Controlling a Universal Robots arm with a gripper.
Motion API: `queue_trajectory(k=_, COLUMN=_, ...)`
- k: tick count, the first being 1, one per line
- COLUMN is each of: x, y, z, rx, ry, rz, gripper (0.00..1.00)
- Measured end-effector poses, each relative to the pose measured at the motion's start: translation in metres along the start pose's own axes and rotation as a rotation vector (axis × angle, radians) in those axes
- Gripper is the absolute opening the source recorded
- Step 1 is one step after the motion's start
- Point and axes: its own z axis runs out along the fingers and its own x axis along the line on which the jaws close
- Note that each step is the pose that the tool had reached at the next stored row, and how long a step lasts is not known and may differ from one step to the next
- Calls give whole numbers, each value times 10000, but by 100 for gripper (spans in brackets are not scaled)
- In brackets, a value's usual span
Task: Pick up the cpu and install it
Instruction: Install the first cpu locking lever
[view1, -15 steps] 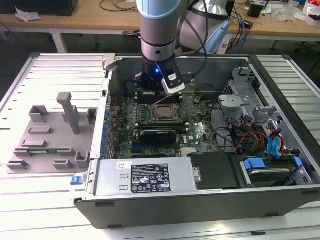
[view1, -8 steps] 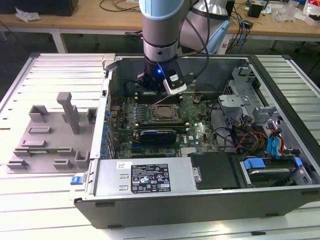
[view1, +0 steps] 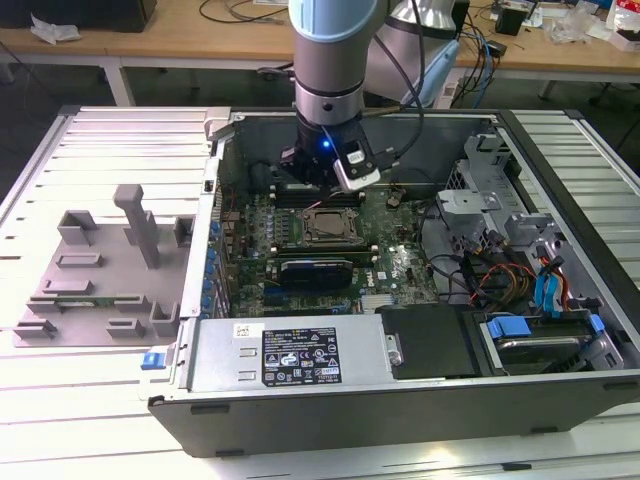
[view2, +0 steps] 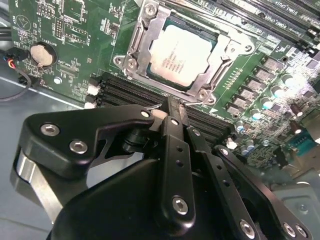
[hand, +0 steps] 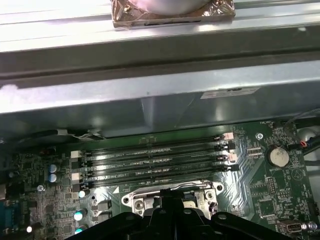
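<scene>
The cpu (view2: 181, 54), a flat square chip with a silvery top, lies inside the metal socket frame (view2: 140, 45) on the green motherboard. The exterior view shows the cpu (view1: 329, 226) in the middle of the open computer case. My gripper (view2: 173, 102) hangs just over the socket's edge, beside a thin wire lever. Its two fingers are pressed together with nothing between them. From outside, my gripper (view1: 318, 185) sits low in the case, just behind the socket. In the first wrist view my gripper (hand: 175, 199) covers part of the socket.
Black memory slots (hand: 150, 160) run beside the socket, with the case wall (hand: 150, 105) behind them. A dark expansion card (view1: 315, 270) lies in front of the socket. Drive bays and cables (view1: 530, 330) are at the exterior view's right. A grey fixture (view1: 90, 280) stands at its left.
</scene>
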Motion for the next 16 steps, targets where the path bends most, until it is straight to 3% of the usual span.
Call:
queue_trajectory(k=3, x=11, y=75, z=31, rx=31, ry=-16, rz=66, gripper=11)
queue_trajectory(k=6, x=15, y=105, z=49, rx=46, ry=-28, rz=114, gripper=11)
queue_trajectory(k=16, x=14, y=133, z=115, rx=105, ry=-78, rz=341, gripper=11)
